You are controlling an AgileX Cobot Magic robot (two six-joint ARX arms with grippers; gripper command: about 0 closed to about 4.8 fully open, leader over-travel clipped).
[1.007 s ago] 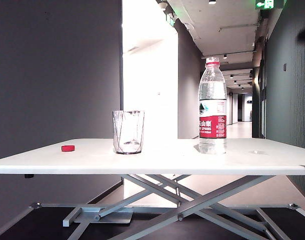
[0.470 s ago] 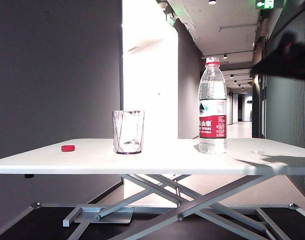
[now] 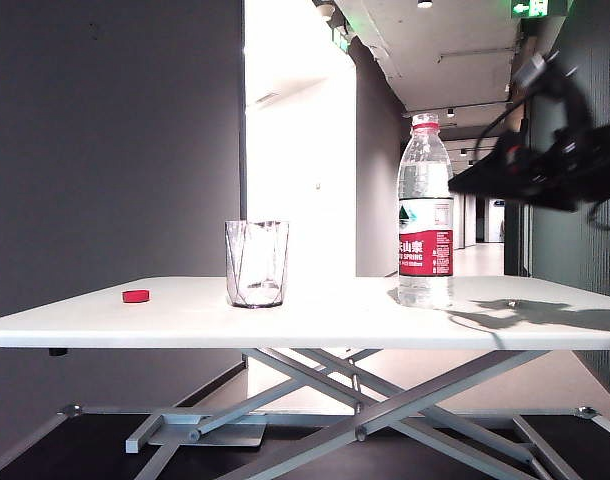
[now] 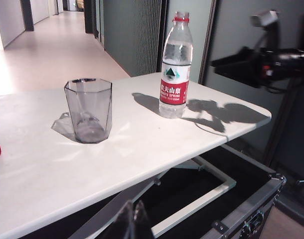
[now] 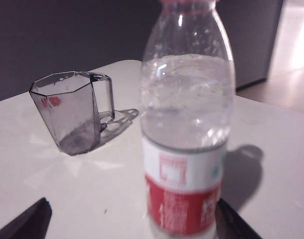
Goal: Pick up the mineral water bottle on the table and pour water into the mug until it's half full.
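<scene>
The mineral water bottle (image 3: 425, 213) was seen upright on the white counter (image 3: 315, 315), well apart from the mug (image 3: 256, 263). The right gripper (image 5: 129, 219) — jaws released, spread wide — was held near the bottle; the left gripper's (image 4: 132, 221) jaws appeared clenched, empty.

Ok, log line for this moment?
right gripper: open, facing bottle | left gripper: shut, above table height | mug: empty

Dark grey wall (image 3: 105, 140) left of the bright corridor (image 3: 300, 150), glare flooding through (almost blinding); above the corridor a green exit sign (image 3: 540, 8) glows, ceiling lights (image 3: 450, 112) trailing away beneath it.
</scene>
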